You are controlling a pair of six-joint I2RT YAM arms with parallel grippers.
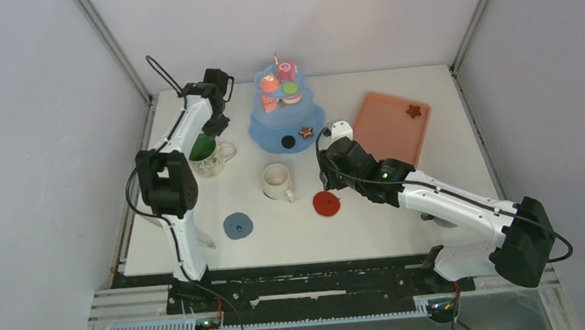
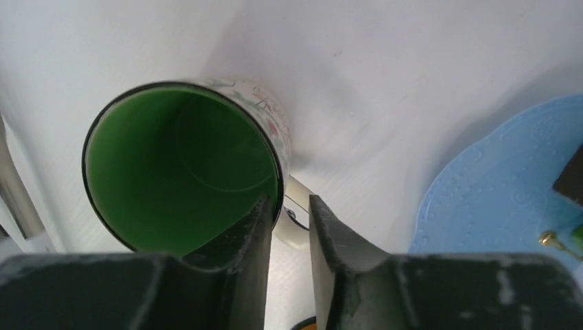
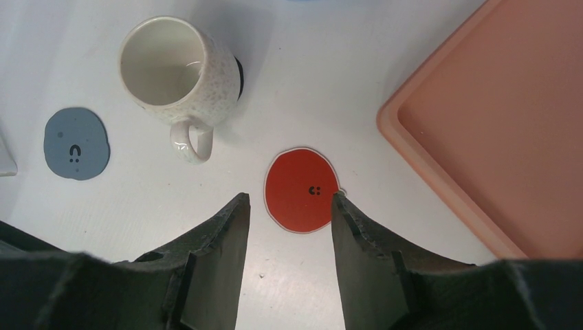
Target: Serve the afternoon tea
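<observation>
The green-lined mug (image 1: 206, 153) stands at the table's left. In the left wrist view my left gripper (image 2: 289, 201) has one finger inside the mug's (image 2: 182, 165) rim and one outside, nearly closed with its handle (image 2: 297, 218) between them. The cream mug (image 1: 277, 181) stands mid-table and also shows in the right wrist view (image 3: 175, 69). My right gripper (image 3: 289, 199) is open and empty high above a red coaster (image 3: 302, 189). Pastries (image 1: 283, 83) sit on a blue tiered stand (image 1: 269, 127), with a black round (image 1: 288, 142) and a brown star (image 1: 306, 132) on its base. The grey mug is hidden.
A salmon tray (image 1: 389, 130) at the right holds one brown star (image 1: 414, 110). A blue-grey coaster (image 1: 238, 226) lies at the front left. The red coaster (image 1: 326, 203) lies under my right gripper (image 1: 328, 179). Walls enclose the table.
</observation>
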